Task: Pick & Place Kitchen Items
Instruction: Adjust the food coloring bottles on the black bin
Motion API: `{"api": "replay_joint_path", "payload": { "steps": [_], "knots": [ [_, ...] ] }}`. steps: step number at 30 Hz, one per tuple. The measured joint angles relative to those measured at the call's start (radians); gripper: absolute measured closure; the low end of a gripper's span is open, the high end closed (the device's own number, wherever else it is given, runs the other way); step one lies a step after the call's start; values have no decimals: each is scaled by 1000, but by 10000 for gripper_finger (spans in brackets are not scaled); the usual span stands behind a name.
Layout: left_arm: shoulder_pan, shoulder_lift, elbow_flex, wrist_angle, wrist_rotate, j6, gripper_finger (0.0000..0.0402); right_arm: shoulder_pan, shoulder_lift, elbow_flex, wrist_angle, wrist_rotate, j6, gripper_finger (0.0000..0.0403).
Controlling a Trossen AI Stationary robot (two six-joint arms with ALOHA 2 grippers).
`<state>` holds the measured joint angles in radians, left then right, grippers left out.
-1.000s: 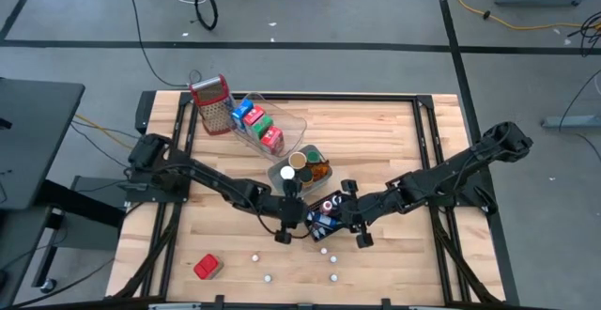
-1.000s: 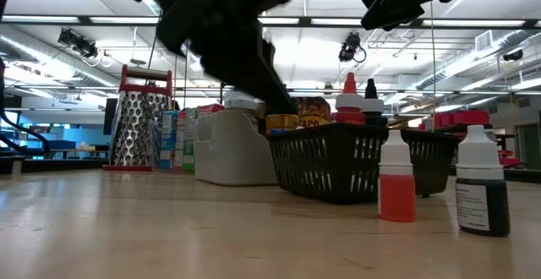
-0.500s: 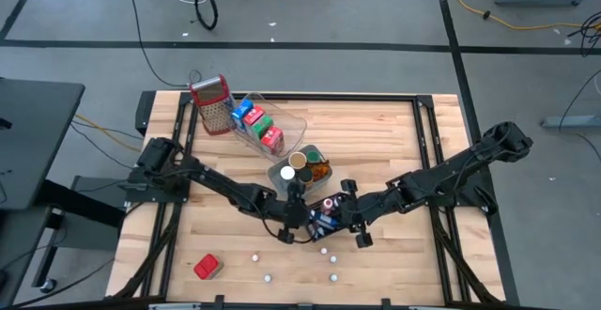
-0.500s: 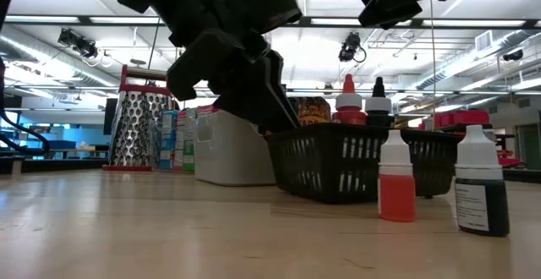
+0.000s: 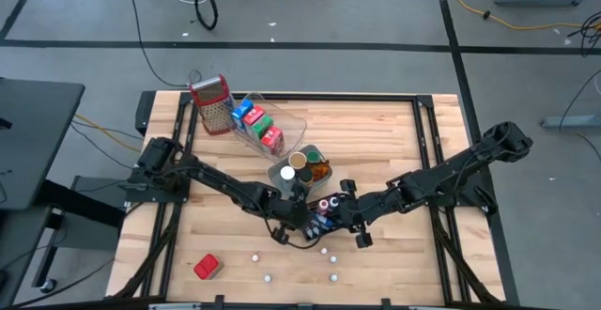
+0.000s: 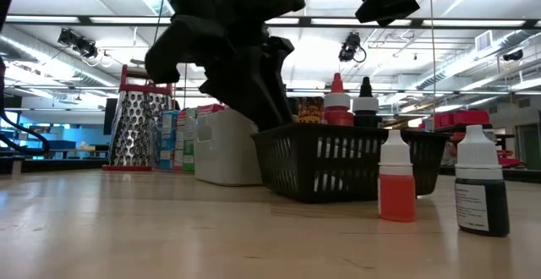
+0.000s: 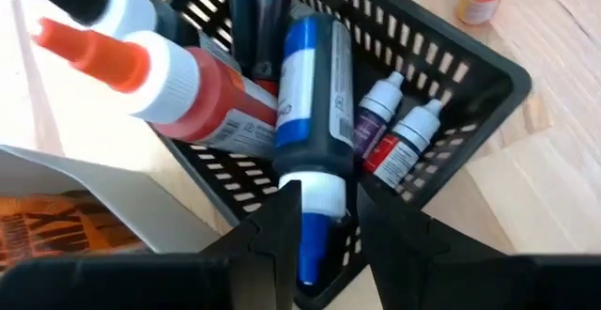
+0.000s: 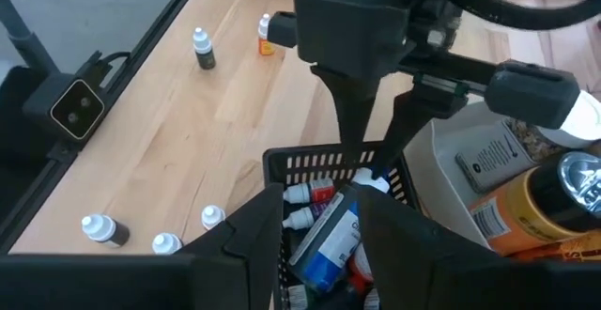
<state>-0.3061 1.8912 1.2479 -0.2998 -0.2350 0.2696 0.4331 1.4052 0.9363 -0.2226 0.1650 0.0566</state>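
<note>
Closest to the low camera are two small dropper bottles standing on the wooden table [image 5: 376,131]: an orange-filled dropper bottle with a white cap [image 6: 396,176] and, just beside it, a dark-filled dropper bottle with a white cap [image 6: 482,180]. From above you can also spot a few more tiny white-capped bottles [image 5: 268,277] scattered along the near edge, plus a small red carton [image 5: 207,267] lying off near the left corner. Right behind the droppers sits the black plastic mesh basket [image 6: 338,165], and that's where both arms meet. The left gripper [image 7: 322,207] is clamped on the white cap end of a blue squeeze bottle [image 7: 310,113] that lies in the basket next to a red squeeze bottle with an orange tip [image 7: 202,89] and a couple of small purple and red dropper bottles [image 7: 399,141]. The right gripper [image 8: 322,218] hangs over the opposite rim of the basket, fingers parted, gripping nothing. Just past the basket is a white tray [image 5: 285,174] with round jars and cans, then a clear plastic tray [image 5: 291,127] holding red, blue and green cartons [image 5: 255,120], and farthest back stands the metal grater with a red top [image 5: 212,103].
</note>
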Motion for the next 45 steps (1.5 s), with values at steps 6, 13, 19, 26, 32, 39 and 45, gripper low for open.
{"api": "replay_joint_path", "payload": {
  "steps": [6,13,19,26,32,39,45],
  "knots": [
    [23,0,0,27,49,0,288,0,0,0,0,0,-1,254],
    [32,6,0,63,72,3,287,0,0,0,0,0,-8,254],
    [32,6,0,82,97,42,258,0,0,0,1,0,-13,254],
    [50,28,-1,73,124,51,192,0,0,0,1,0,-13,254],
    [50,40,1,77,119,89,182,0,0,0,3,0,-14,254],
    [52,41,58,-74,125,93,199,0,0,0,6,0,-43,254],
    [50,41,190,-268,150,69,205,0,0,0,6,0,-49,254]
  ]
}}
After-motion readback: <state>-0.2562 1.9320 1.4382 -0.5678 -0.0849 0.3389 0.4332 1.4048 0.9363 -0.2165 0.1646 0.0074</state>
